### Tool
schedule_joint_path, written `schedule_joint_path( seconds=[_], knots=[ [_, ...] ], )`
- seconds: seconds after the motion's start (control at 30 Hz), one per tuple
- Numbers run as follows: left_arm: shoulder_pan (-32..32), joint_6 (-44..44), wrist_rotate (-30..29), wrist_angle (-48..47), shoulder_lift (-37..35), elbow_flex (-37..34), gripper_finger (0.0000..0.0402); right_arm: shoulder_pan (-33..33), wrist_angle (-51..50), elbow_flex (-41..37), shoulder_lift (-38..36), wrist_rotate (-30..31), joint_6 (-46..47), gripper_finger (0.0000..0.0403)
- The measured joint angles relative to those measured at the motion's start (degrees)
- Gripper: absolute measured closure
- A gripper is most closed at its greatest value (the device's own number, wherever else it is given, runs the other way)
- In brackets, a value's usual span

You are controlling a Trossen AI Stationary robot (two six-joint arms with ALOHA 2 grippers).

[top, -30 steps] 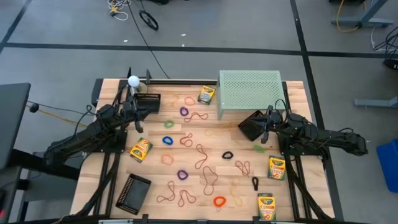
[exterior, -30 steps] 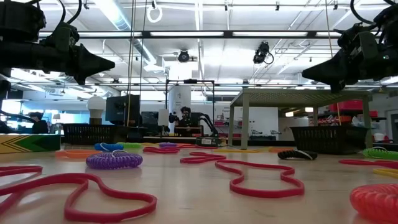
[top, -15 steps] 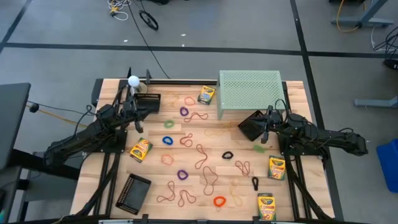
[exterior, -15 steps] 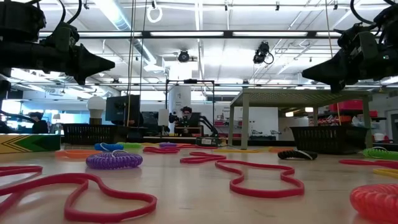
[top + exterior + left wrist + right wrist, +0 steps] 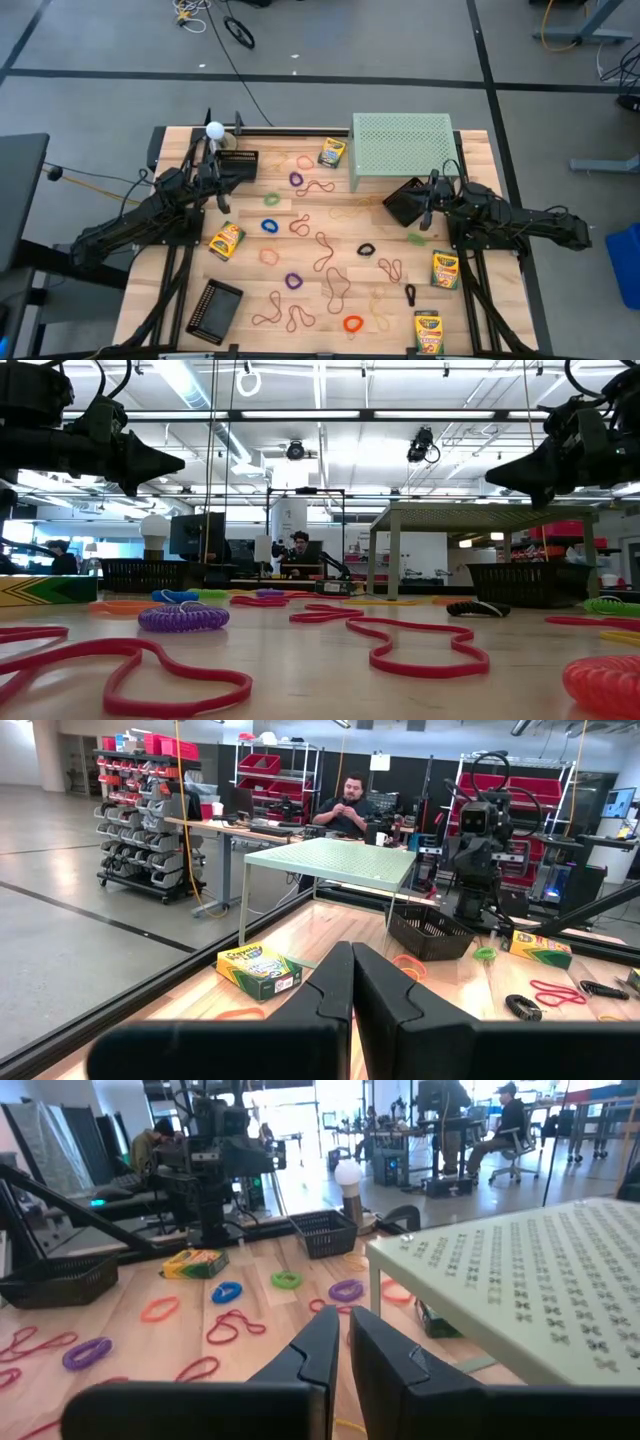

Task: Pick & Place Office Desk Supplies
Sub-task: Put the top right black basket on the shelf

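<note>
Nothing has shifted since a second ago: both arms hang idle above the table.

Left gripper [image 5: 222, 166] is pinched closed and empty by a black mesh basket [image 5: 238, 163]; right gripper [image 5: 425, 213] looks nearly closed, holding nothing, beside the pale perforated stand [image 5: 402, 148]. Thin floppy rubber-band loops [image 5: 325, 246], coiled rings [image 5: 294, 281] and crayon boxes [image 5: 227, 241] lie scattered between; best to open wide and descend squarely on one item.

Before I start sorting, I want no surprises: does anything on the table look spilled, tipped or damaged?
Nothing looks damaged. The rubber bands and small rings lie strewn loose across the wooden table, and the crayon boxes sit at odd angles. The black baskets appear empty. The green perforated stand stands upright.
</note>
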Motion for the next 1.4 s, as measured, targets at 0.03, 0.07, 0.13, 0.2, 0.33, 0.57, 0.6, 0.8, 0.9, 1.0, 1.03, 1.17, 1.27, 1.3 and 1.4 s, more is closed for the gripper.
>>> schedule_joint_path(
  seconds=[0.03,0.07,0.13,0.2,0.33,0.57,0.6,0.8,0.9,1.0,1.03,1.17,1.27,1.3,1.4],
  knots=[
    [-0.02,0.02,0.02,0.0,-0.02,0.0,0.0394,0.0,0.5,0.0,0.0,-0.05,0.65,0.0364],
    [0.0,0.0,0.02,0.0,-0.02,0.02,0.0394,-0.01,0.99,0.0,0.0,-0.45,3.26,0.0364],
    [0.0,0.02,0.01,0.0,0.0,0.01,0.0394,0.02,1.42,0.0,0.0,-3.06,13.09,0.0364],
    [0.0,0.02,0.01,0.0,-0.01,0.01,0.0394,0.0,1.95,0.0,0.0,-3.99,18.51,0.0364],
    [-0.01,0.0,0.01,0.0,0.0,0.01,0.0394,0.02,5.25,0.0,-0.02,-3.76,18.96,0.0364],
    [-0.02,0.0,0.0,0.0,0.0,0.02,0.0394,0.27,19.63,0.0,0.0,-9.52,24.03,0.0367],
    [-0.02,0.01,0.0,0.0,-0.01,0.01,0.0394,0.86,21.23,-0.01,0.01,-10.72,22.93,0.0373],
    [-0.02,0.01,0.01,0.0,0.0,0.02,0.0394,7.78,20.01,3.06,4.03,-1.42,14.31,0.0396],
    [-0.02,0.0,0.0,0.0,0.0,0.01,0.0394,12.62,18.31,6.48,9.58,3.65,11.92,0.0399],
    [-0.02,0.0,0.0,0.0,0.0,0.02,0.0394,18.11,14.78,11.78,16.55,9.66,11.07,0.04],
    [-0.02,0.02,0.0,0.0,0.0,0.02,0.0394,19.9,12.17,13.91,19.15,12.26,11.2,0.04],
    [-0.02,0.01,0.01,0.0,0.0,0.0,0.0394,26.86,-1.69,23.41,30.02,23.31,16.27,0.0401],
    [-0.02,0.02,0.0,0.0,0.0,0.0,0.0394,31.08,-10.98,29.87,37.92,28.18,23.31,0.0401],
    [-0.02,0.0,0.0,0.0,0.0,0.0,0.0394,32.08,-13.71,31.48,40.27,29.23,25.81,0.0401],
    [-0.02,0.0,0.02,0.0,0.0,0.02,0.0394,34.05,-18.65,35.17,47.16,31.55,33.74,0.0398]
  ],
)
